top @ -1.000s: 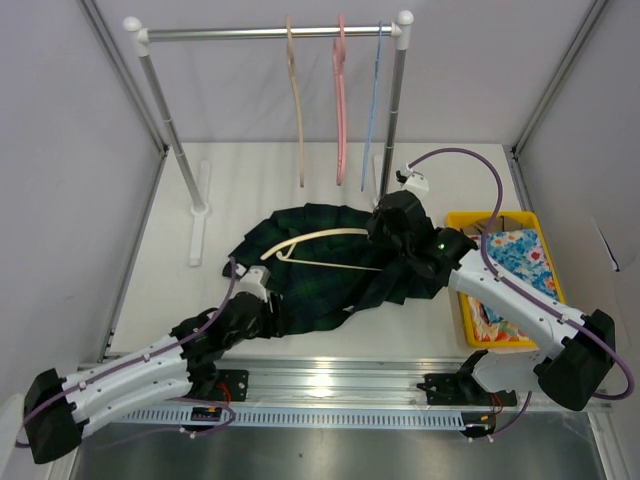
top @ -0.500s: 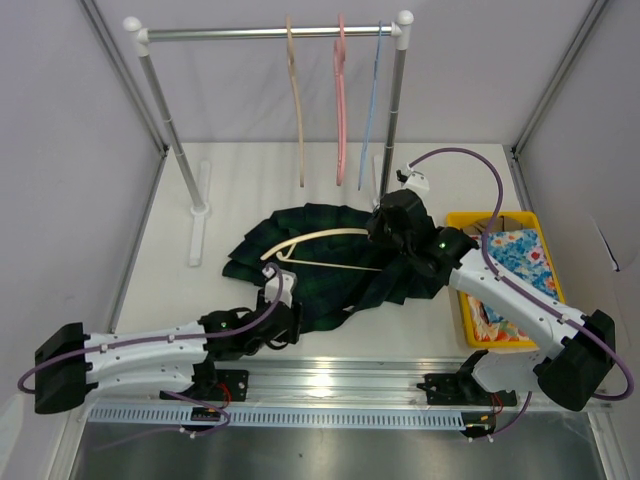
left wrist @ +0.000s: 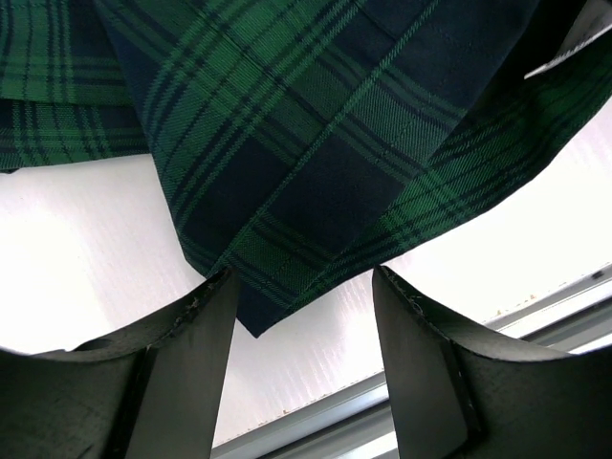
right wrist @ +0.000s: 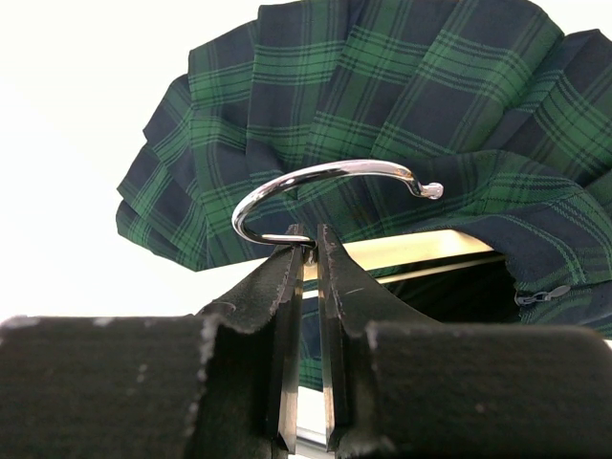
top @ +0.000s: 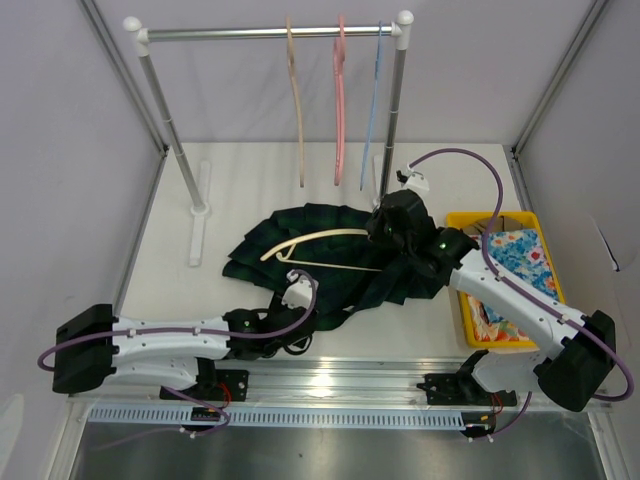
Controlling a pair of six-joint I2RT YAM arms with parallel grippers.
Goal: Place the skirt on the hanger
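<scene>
The dark green and navy plaid skirt (top: 330, 275) lies spread on the table. The cream-yellow hanger (top: 318, 238) has one end inside the skirt's waist. My right gripper (top: 384, 226) is at the skirt's right side, shut on the hanger's metal hook (right wrist: 320, 177). The cream bar (right wrist: 421, 249) shows just behind the right gripper (right wrist: 308, 237). My left gripper (top: 303, 316) is open and empty at the skirt's near edge. In the left wrist view a corner of the skirt (left wrist: 287, 191) hangs just above the gap of the left gripper (left wrist: 301, 282), not touching the fingers (left wrist: 182, 363).
A clothes rack (top: 270, 33) at the back holds a tan hanger (top: 296, 95), a pink hanger (top: 340, 95) and a thin blue one (top: 373, 95). A yellow bin (top: 468, 216) with floral cloth (top: 515, 265) stands at the right. A metal rail (top: 330, 375) runs along the near edge.
My left arm has turned its gripper at the skirt's near corner. The right arm, hanger and skirt have not moved.
</scene>
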